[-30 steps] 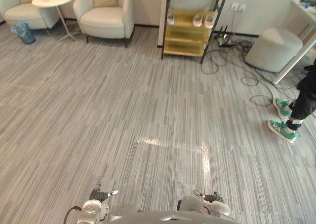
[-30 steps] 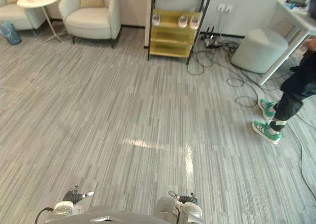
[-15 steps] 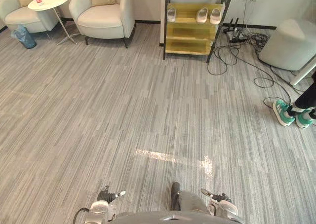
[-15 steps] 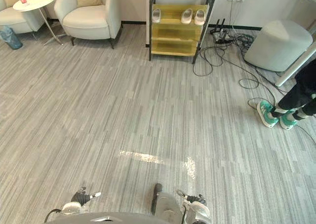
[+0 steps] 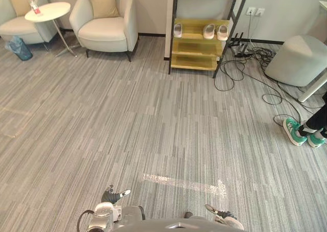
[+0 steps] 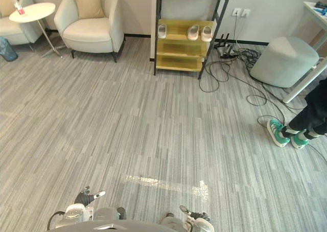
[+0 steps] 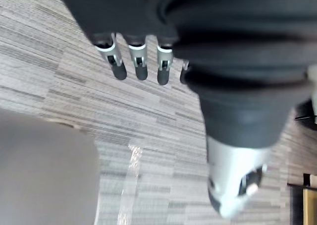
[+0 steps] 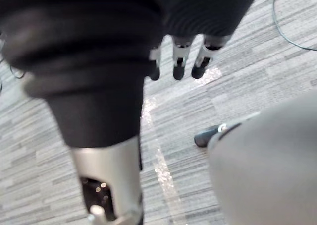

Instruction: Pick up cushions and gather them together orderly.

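1. Cushion [image 5: 103, 2], tan, leans upright against the back of a cream armchair [image 5: 104, 28] at the far side of the room. A second cushion [image 5: 18, 0] of the same colour sits in a second armchair [image 5: 19, 30] to its left.
2. Both cushions are well apart from the left hand [image 5: 112, 195] and the right hand [image 5: 220, 217], with a wide stretch of grey striped floor [image 5: 153, 119] between.
3. A round side table [image 5: 48, 10] between the armchairs carries a bottle [image 5: 33, 4].
4. A shelf unit [image 5: 202, 61] with yellow boards stands right of the armchairs, with pale slippers [image 5: 208, 31] on one board.
5. Each hand hangs low, well above the floor. The wrist views show the fingers [image 7: 140, 65] straight and relaxed, holding nothing, and the right hand's look the same.
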